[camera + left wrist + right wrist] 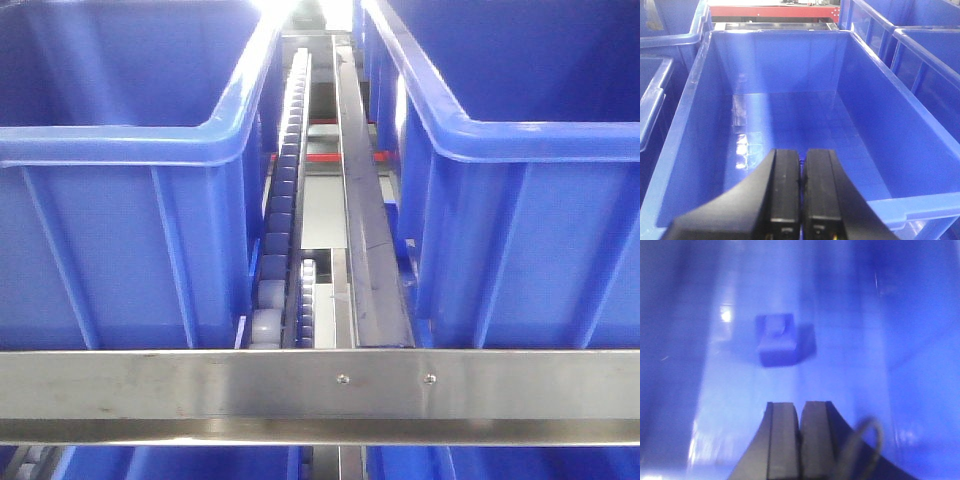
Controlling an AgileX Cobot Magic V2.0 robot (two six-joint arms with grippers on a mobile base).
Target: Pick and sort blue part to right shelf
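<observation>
The blue part (779, 340) is lying on the bin floor (840, 405) at upper centre of the right wrist view, just ahead of the right gripper (800, 440) — its jaws are pressing together, holding nothing. They should be spreading before descending squarely over it. The left gripper (800, 195) — jaws likewise together — is hovering over an empty bin (790, 125).

Roller track (283, 200) runs between two bins (120, 230), behind the shelf rail (320, 395). In the right wrist view, the part (777, 340) sits on the bin floor (840, 390) at twelve o'clock from the shut jaws.
</observation>
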